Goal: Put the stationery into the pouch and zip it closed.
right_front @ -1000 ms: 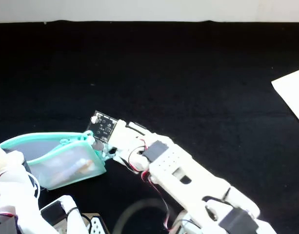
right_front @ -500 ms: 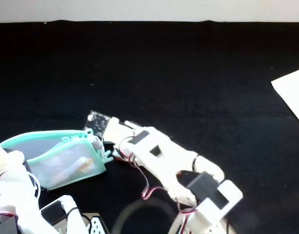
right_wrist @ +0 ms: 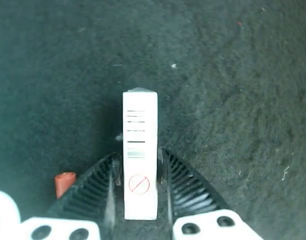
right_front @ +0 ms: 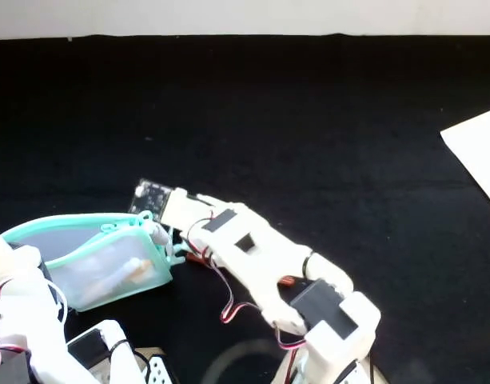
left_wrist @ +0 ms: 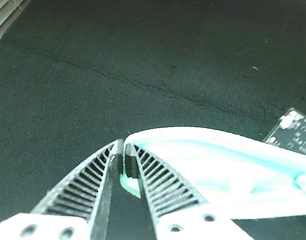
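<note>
A black table surface (right_front: 308,120) is spread across the high view, and a white sheet (right_front: 478,158) is laid on it at about 3 o'clock, cut off by the frame's edge. A pale strip of wall (right_front: 245,16) is seen beyond the table's far edge at 12 o'clock. In the left wrist view, a faint crease (left_wrist: 143,85) is seen running across the black surface.

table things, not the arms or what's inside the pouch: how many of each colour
teal: 1, the pouch
white: 2, the block and the paper sheet
red: 1, the small piece
black: 1, the circuit board
total: 5
</note>
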Motion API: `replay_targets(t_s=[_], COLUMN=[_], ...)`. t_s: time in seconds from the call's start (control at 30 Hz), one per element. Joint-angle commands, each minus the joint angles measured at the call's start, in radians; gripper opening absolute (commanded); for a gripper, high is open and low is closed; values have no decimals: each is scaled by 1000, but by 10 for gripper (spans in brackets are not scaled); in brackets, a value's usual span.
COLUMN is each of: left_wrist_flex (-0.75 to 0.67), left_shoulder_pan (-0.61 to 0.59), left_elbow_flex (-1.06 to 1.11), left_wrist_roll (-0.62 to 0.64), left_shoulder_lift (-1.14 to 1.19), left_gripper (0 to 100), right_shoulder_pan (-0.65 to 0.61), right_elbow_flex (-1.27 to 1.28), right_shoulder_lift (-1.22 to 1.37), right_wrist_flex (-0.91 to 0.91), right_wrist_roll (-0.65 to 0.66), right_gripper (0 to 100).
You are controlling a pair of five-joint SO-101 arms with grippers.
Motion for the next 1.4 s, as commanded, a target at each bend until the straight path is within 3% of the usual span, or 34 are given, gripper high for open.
replay_targets(t_s=[0.0, 0.27, 0.47, 0.6, 0.77, 1.07, 1.37], left_wrist_flex=[11, 11, 11, 11, 15, 17, 18], left_shoulder_pan=[-5, -5, -5, -5, -5, -5, -12], left_elbow_flex=[1, 1, 1, 1, 1, 2, 2], left_wrist_roll=[5, 6, 9, 9, 11, 11, 12], left_shoulder_lift=[1, 1, 1, 1, 1, 1, 1], left_gripper=[7, 7, 7, 7, 7, 7, 7], right_shoulder_pan=[79, 223, 229, 188, 96, -128, -306], right_elbow_flex=[-84, -265, -280, -283, -294, -506, -636], right_shoulder_lift=[4, -131, -374, -556, -707, -722, -722], right_wrist_flex=[-25, 122, 188, 237, 252, 271, 387], right_wrist_roll=[-80, -258, -368, -422, -578, -720, -776], right_gripper=[8, 8, 7, 7, 7, 7, 7])
